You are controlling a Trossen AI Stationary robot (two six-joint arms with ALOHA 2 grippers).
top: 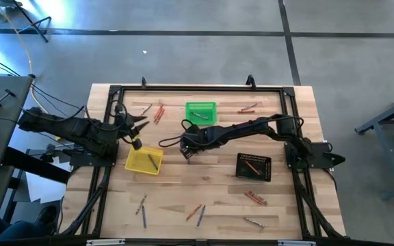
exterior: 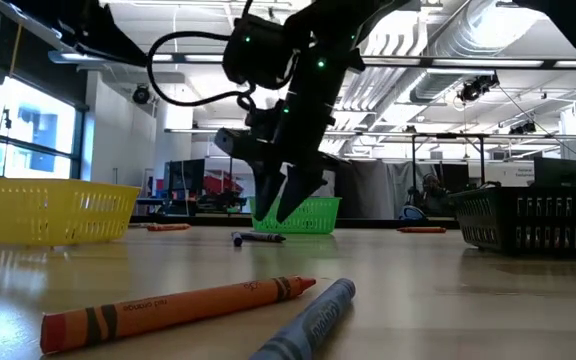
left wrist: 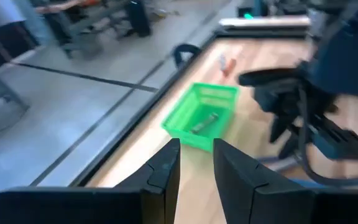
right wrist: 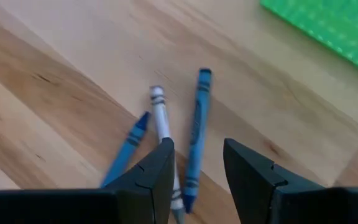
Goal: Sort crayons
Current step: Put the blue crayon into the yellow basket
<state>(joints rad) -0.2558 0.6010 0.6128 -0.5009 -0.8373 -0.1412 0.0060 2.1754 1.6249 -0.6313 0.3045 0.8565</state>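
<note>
Nearest to me, at the table's front edge, an orange crayon [exterior: 178, 305] and a blue crayon [exterior: 308, 325] lie close together, untouched by either arm. Past them, mid-table, the right gripper [right wrist: 197, 165] hangs just above a cluster of three: a white crayon [right wrist: 160, 121] between two blue ones [right wrist: 196, 124], all close together. Its fingers [right wrist: 157, 168] are spread apart and hold nothing.

The trouble I'd expect is right there. With the sticks packed so tight, the fingers could close on two at once, or nudge a neighbour and send it rolling. If blue and white go together, one lands in the wrong basket.

The left gripper [left wrist: 196, 165] hovers by the yellow basket [top: 144, 160], fingers parted a little with nothing between them. It faces the right arm, so a reach toward the middle could bring the arms together.

Farther back sits the green basket [top: 202, 113], one crayon already in it. More crayons lie scattered toward the far edge.
</note>
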